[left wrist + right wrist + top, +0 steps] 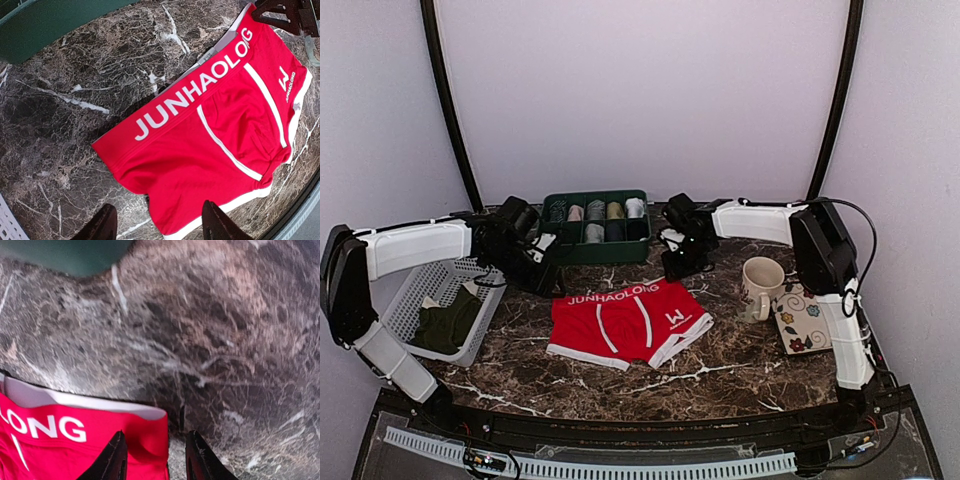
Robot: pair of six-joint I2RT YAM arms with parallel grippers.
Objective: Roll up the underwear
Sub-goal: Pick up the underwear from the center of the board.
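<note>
Top external: underwear (625,322) lies flat on the surface (720,370), waistband toward the far side.

Left wrist: left tool (157,210) released, jaws spread over the garment's left edge.

Right wrist: right tool (155,445) released, straddling the waistband's right corner.

Step, as judged: pre-grasp. The next move calls for descending, clenching on fabric, then starting the roll.

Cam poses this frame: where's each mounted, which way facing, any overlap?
Top external: above and behind the bases, facing down over the table; both arms, left gripper and right gripper show.
Left wrist: on the left arm, looking down on the underwear; own fingertips at bottom edge.
Right wrist: on the right arm, looking down at its waistband corner; own fingertips at bottom.
Shared: all three see the lettered waistband.
</note>
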